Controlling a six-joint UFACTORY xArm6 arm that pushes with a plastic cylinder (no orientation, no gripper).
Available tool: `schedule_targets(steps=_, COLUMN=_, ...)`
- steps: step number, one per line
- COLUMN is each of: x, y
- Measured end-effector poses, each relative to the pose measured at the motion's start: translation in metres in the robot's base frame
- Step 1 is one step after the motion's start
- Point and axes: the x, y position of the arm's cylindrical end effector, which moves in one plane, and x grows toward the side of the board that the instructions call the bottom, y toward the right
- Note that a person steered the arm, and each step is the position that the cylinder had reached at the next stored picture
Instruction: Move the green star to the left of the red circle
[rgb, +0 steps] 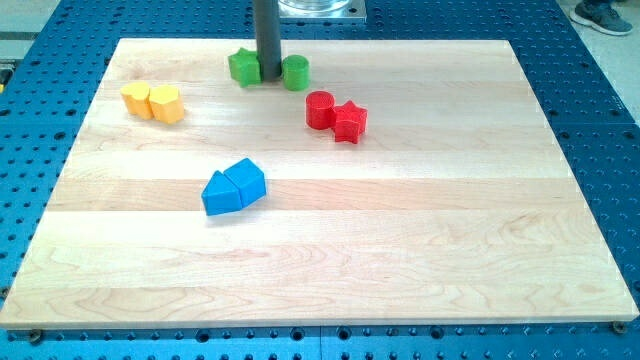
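Observation:
The green star lies near the view's top, left of centre. My tip stands right beside it, between the star and a green cylinder on its right. The red circle sits lower and to the right of the tip, touching a red star on its right. The green star is up and to the left of the red circle, a short gap apart.
Two yellow blocks sit side by side at the view's upper left. Two blue blocks sit together left of centre. The wooden board ends just above the green blocks.

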Motion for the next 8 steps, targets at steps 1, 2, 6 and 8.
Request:
schedule_targets(steps=1, x=-0.056, y=0.005)
schedule_targets(steps=2, x=-0.059, y=-0.038)
schedule_targets(steps=6, x=0.074, y=-0.056)
schedule_targets(steps=8, x=0.055, y=-0.070)
